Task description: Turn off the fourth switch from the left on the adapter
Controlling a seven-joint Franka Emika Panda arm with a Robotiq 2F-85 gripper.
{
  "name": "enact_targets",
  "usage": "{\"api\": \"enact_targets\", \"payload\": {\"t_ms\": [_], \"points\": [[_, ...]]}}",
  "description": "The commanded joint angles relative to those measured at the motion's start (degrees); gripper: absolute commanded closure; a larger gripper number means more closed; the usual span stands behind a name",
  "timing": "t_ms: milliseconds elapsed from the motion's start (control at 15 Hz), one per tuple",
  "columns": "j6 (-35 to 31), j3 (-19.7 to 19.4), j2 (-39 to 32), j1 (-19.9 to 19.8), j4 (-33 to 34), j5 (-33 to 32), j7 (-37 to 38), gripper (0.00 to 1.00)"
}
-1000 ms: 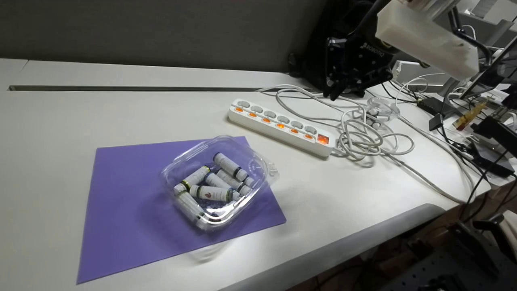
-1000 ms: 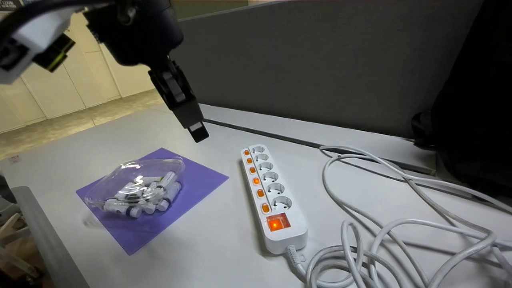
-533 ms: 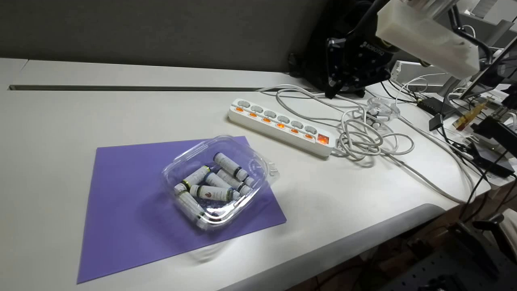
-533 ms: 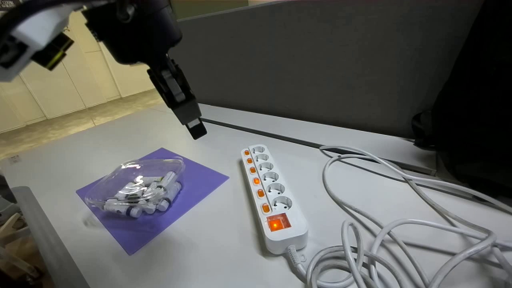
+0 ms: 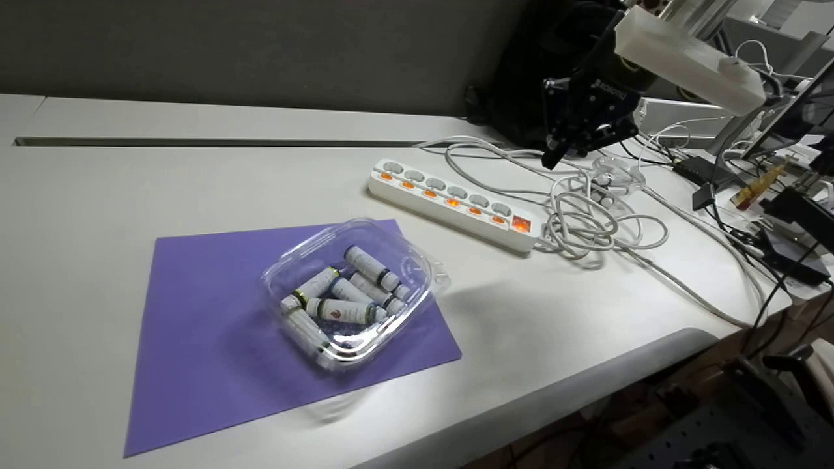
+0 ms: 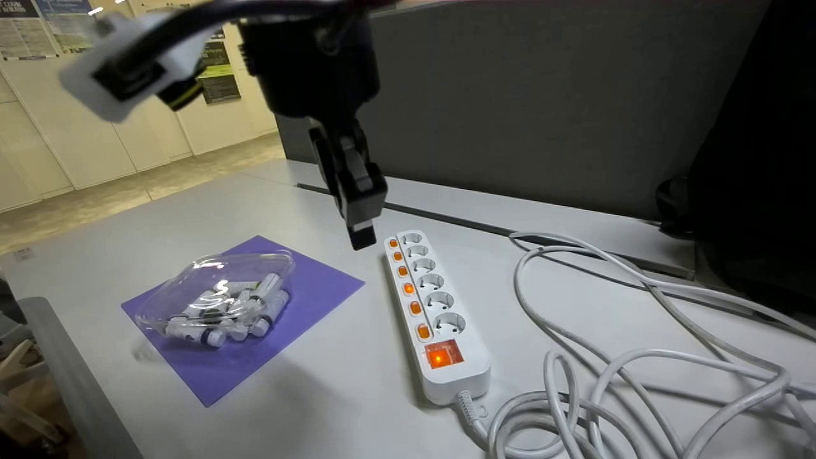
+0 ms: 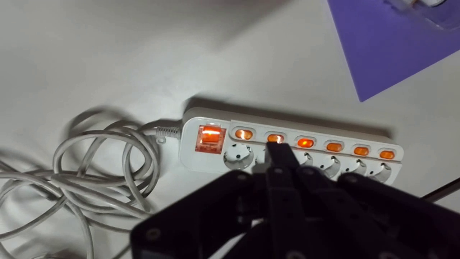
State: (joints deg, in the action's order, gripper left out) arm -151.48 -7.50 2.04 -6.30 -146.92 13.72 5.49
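The adapter is a long white power strip [image 5: 449, 212] on the white table, also in the other exterior view [image 6: 440, 319] and the wrist view [image 7: 201, 158]. Its fourth switch [image 5: 452, 202] is a small orange rocker that glows brighter than its neighbours; it also shows lit in the wrist view [image 7: 305, 142]. My gripper [image 6: 363, 237] is shut with nothing visible between its fingers. It hangs in the air above the table, apart from the strip. In the wrist view its tip [image 7: 282, 154] covers a socket and lies just left of the lit switch.
A large red main switch [image 7: 210, 139] sits at the strip's cord end. Coiled white cord [image 5: 580, 221] lies beside that end. A clear tray of small bottles [image 5: 348, 299] stands on a purple sheet [image 5: 202, 352]. A dark partition [image 6: 542, 108] rises behind the table.
My gripper has moved towards the strip: right and lower in both exterior views, mostly in the last half second. It stays shut. The strip, its lit switch and the tray look unchanged.
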Motion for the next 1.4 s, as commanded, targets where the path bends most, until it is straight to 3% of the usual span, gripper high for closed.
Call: {"api": "enact_targets", "payload": {"t_ms": [0,200,667,1333], "points": [[4.9,-0.2,-9.2,-0.7,9.9,-0.1,0.2,1.0],[5.8,0.7,-14.9,-0.3,15.4,-0.9,1.1,1.0],[0.3,2.8,-25.5,2.1,21.7,-1.3,2.9,1.0],[-4.7,5.8,-31.2,2.4,24.3,0.3,2.5,1.0]]}}
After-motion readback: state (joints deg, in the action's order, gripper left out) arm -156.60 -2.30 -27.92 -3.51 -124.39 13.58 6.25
